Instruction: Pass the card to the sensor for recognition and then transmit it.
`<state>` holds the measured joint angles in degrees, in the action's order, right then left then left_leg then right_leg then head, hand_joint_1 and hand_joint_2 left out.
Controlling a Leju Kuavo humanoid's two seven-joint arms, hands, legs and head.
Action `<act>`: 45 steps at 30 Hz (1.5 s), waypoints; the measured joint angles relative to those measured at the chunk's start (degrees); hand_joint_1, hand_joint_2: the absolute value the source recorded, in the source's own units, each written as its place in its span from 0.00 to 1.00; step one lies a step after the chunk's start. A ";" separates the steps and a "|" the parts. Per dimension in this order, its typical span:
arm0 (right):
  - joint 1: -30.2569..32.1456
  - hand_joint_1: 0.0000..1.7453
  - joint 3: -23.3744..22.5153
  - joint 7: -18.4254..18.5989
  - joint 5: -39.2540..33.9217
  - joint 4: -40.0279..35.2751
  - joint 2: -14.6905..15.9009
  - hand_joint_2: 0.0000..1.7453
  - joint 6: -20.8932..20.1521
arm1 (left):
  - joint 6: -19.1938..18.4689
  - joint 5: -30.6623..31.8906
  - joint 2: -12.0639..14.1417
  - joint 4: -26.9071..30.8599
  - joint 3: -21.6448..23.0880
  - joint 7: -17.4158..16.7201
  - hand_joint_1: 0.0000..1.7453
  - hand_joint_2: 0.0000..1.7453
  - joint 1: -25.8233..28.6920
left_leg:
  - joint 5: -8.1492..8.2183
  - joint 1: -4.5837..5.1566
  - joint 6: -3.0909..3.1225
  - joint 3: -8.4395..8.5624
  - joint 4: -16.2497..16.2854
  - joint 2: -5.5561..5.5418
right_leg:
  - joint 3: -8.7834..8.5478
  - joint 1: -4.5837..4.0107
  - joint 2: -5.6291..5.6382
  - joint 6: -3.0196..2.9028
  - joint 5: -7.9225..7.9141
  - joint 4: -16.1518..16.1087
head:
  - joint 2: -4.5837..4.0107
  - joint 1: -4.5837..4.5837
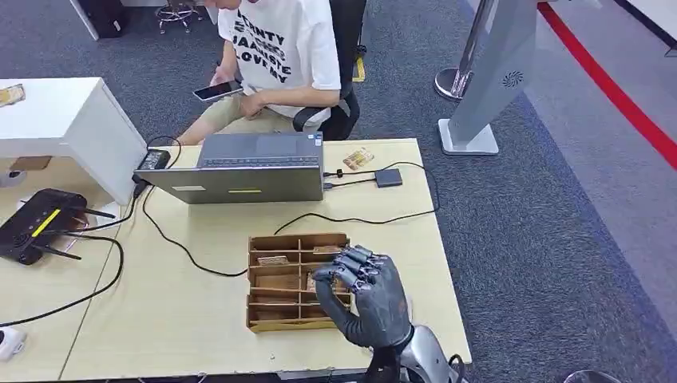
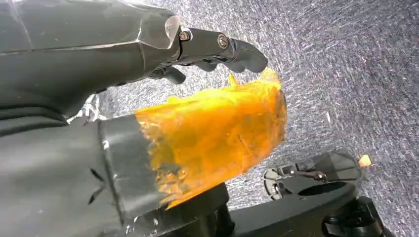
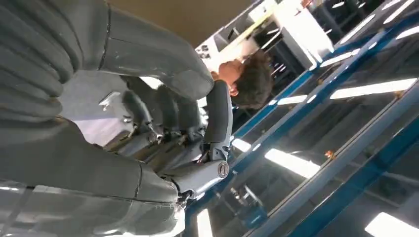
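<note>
One wooden organizer tray, split into several compartments, sits near the front edge of the pale worktop, and at least two cards lie in it: one card in a far-left slot and another half hidden behind the right hand. That hand is raised over the tray's right side, palm toward the tray and fingers curled inward; whether a card is pinched in it cannot be told. Farther back stand one open laptop, one small dark box on a cable to its right, and one patterned card lying flat beside it. One black router with antennas rests at the left, below a white cabinet. Black cables trail across the surface. The floor is grey-blue carpet with a red stripe at far right, and one grey stand rises there. One person in a white printed shirt sits behind the laptop holding a phone. The left wrist view shows the left hand hanging over carpet, its thumb wrapped in orange tape, fingers bent with nothing in them. The right wrist view looks up past curled fingers to blue beams and ceiling lights.
</note>
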<state>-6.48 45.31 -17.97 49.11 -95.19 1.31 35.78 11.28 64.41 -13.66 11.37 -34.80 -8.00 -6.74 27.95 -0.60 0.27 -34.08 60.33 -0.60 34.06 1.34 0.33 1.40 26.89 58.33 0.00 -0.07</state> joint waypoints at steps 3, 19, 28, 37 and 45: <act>-0.70 1.00 1.20 0.46 0.20 0.00 0.57 1.00 -0.63 | -0.09 0.00 0.00 0.00 0.00 -0.15 0.00 0.00 0.00 | 0.00 0.00 0.00 0.00 0.00 0.00 | 0.00 0.00 -0.01 0.00 0.00 0.00 | 0.00 0.00; -6.50 0.53 5.79 10.25 7.43 4.09 2.05 1.00 -5.11 | -0.55 0.24 0.00 0.00 0.00 -0.46 0.00 0.00 -0.05 | -0.01 0.00 0.00 0.00 0.00 0.00 | 0.00 0.00 -0.01 0.00 0.00 0.00 | 0.00 0.00; -10.18 0.57 6.03 13.51 7.28 7.06 3.02 1.00 -7.63 | -0.61 0.05 -0.07 0.00 0.00 -0.46 0.00 0.00 -0.08 | -0.01 0.00 0.00 0.01 0.00 0.01 | 0.00 0.00 0.00 0.00 -0.01 0.00 | 0.00 0.00; -12.08 0.63 6.05 13.16 7.65 9.77 3.15 1.00 -8.87 | -1.07 0.07 -0.07 0.00 0.00 -0.55 0.00 0.00 -0.11 | -0.02 0.00 -0.02 0.00 0.00 0.00 | 0.01 0.00 -0.01 -0.01 -0.01 0.01 | 0.00 0.02; -12.76 0.57 6.05 13.70 8.15 11.43 3.15 1.00 -9.62 | -1.16 0.22 -0.09 0.00 0.00 -0.68 0.00 0.00 -0.16 | -0.02 0.00 -0.02 0.00 0.00 0.00 | 0.01 0.00 -0.01 -0.01 -0.01 0.01 | 0.00 0.00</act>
<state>-19.24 51.36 -4.26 57.27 -83.75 4.46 26.16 10.12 64.63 -13.75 11.37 -34.80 -8.68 -6.90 27.93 -0.60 0.25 -34.08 60.34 -0.60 34.07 1.34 0.33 1.40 26.88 58.34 0.00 -0.07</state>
